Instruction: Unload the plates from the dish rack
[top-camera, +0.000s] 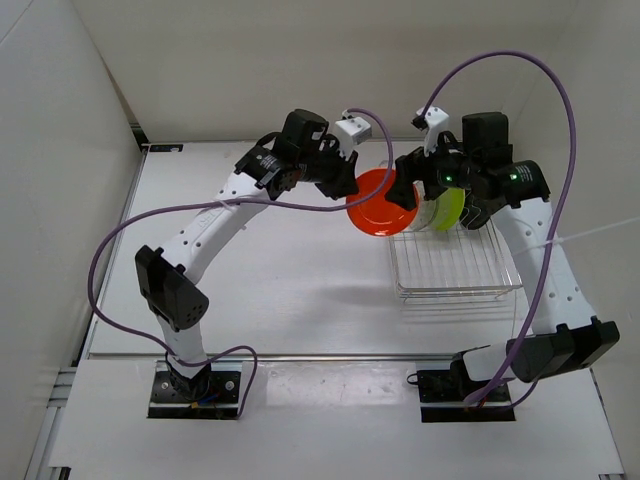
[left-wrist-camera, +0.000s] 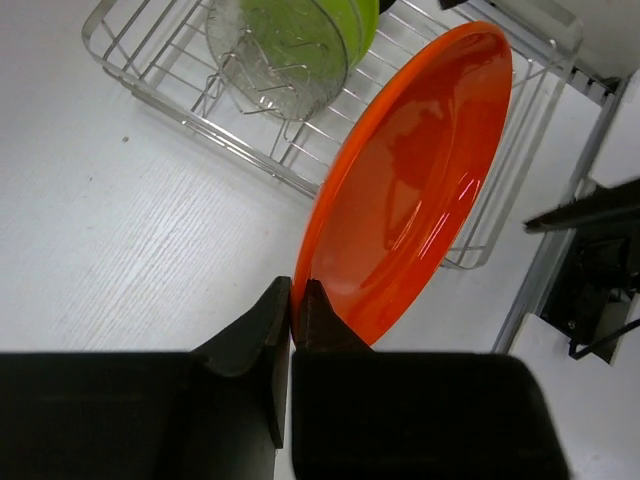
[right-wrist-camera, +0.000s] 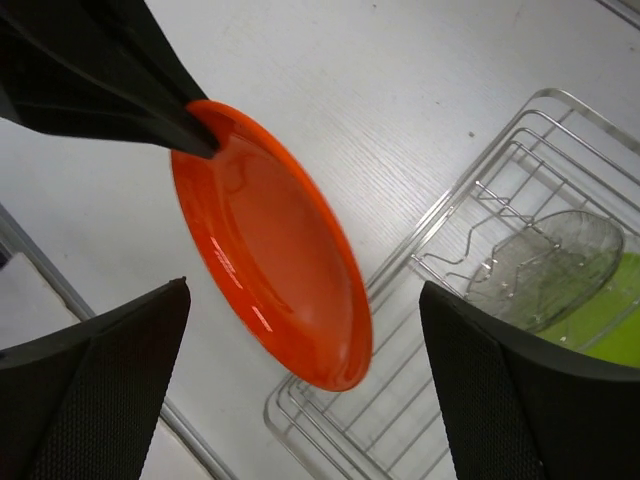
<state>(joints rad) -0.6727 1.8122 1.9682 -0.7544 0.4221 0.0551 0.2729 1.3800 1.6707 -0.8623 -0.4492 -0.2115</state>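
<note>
Near the right edge of the desk (top-camera: 280, 290) sat the dish rack (top-camera: 455, 270), with the clear plate (left-wrist-camera: 275, 50) and lime green plate (top-camera: 450, 208) upright at its far end. The left end effector (left-wrist-camera: 293, 302) pinched the orange plate (top-camera: 380, 205) by its rim, lifted at the rack's left side. The right end effector (right-wrist-camera: 303, 290) gaped wide, empty.

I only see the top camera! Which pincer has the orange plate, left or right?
Observer: The left wrist view shows the left pincer pinched shut on the rim of the orange plate.
Child: What's the right one doing?
Observer: Its own wrist view shows the right pincer wide open, gripping nothing.
Child: Is there a see-through plate too?
Observer: Yes, the clear plate stands in the dish rack, next to the lime green plate.
</note>
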